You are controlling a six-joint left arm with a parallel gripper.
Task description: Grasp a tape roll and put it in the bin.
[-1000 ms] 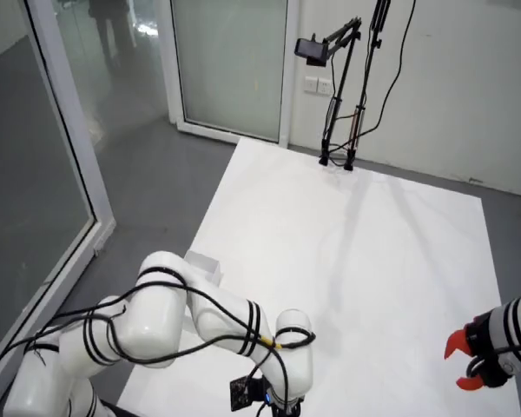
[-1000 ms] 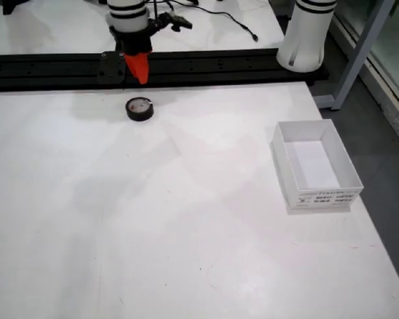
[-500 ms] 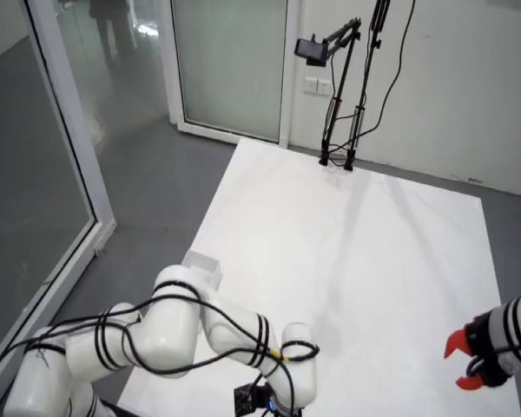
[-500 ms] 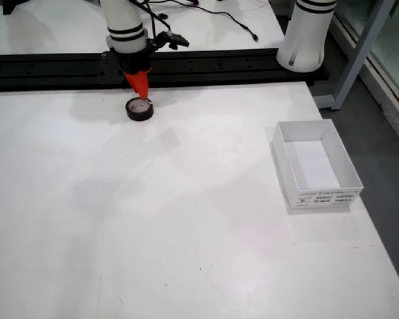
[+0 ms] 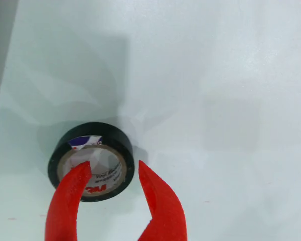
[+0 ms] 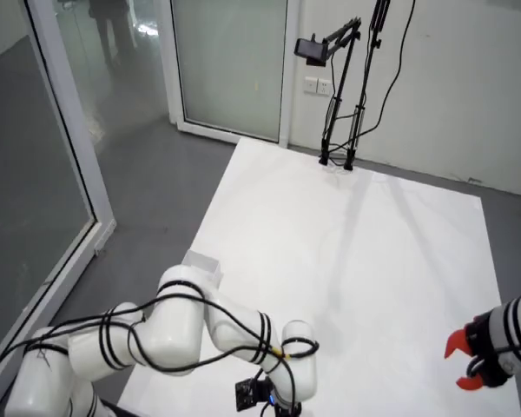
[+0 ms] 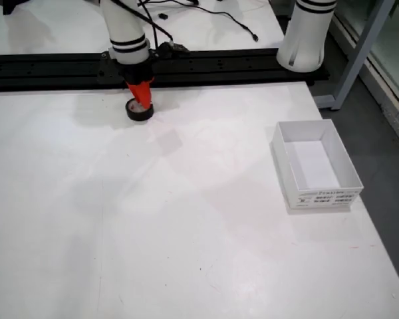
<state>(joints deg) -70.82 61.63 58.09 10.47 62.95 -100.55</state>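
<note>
In the view that rides on the gripper, the black tape roll (image 5: 91, 161) lies flat on the white table (image 5: 215, 100) in the lower left of the frame, its cardboard core showing a printed label. The red gripper (image 5: 113, 173) comes in from the bottom edge with its jaws spread: the left fingertip sits over the hollow core, the right one just outside the roll's right wall, so the 2 fingers straddle 1 side of the ring. They do not look closed on it; whether either tip touches the tape cannot be told.

In the view from the front of the table, the roll (image 7: 139, 110) sits in the upper left, near the black rail (image 7: 226, 66), with the gripper (image 7: 140, 101) directly on top of it. The white bin (image 7: 314, 165) stands well apart at the right.

The roll is probably light and stiff, a rigid core under wound vinyl, so it should not crush. The outer face is smooth and may slip; pinching the wall between core and outside, as the fingers are now placed, looks the soundest hold. Held by 1 side, it may swing or tilt during the carry.
</note>
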